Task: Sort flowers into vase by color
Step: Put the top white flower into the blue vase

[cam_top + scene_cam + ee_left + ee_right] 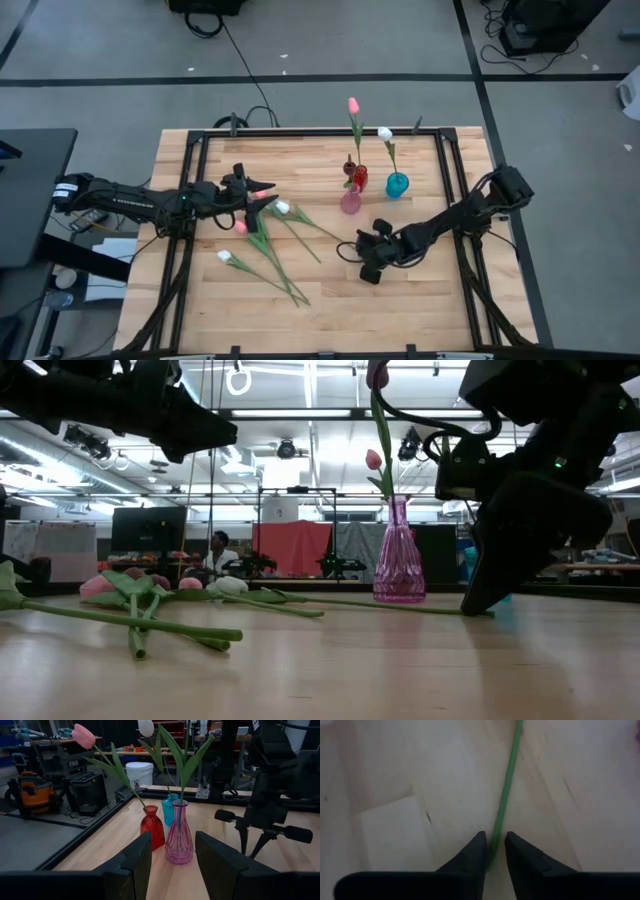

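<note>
As things stand, done: three flowers stand in vases at the far middle of the surface (420, 300). A pink tulip (83, 736) is in the red vase (152, 826), a white tulip (146, 727) is in the blue vase (397, 185), and a leafy stem rises from the pink vase (179, 832) with its head out of the left wrist view.
Left to do: about four flowers lie loose on the left half, stems crossed. I count two white heads (282, 207) and two pink heads (241, 227).
Progress: I judge it under halfway.
Right gripper (493, 840): it is down on the surface just in front of the vases, jaws standing either side of a green stem (509, 780) and very near it. They do not pinch it yet.
Left gripper (172, 855): it hovers over the loose pile, jaws released and nothing between them, facing the vases.
In the way: the loose stems overlap, so lifting one may drag its neighbours. The three vases stand close together, with leaves spreading over the necks, so threading in another stem looks tight. The right arm sits to the right of the path between my left gripper and the vases.
Beyond the surface: workshop clutter and a person sitting far off, none of it near the work.
</note>
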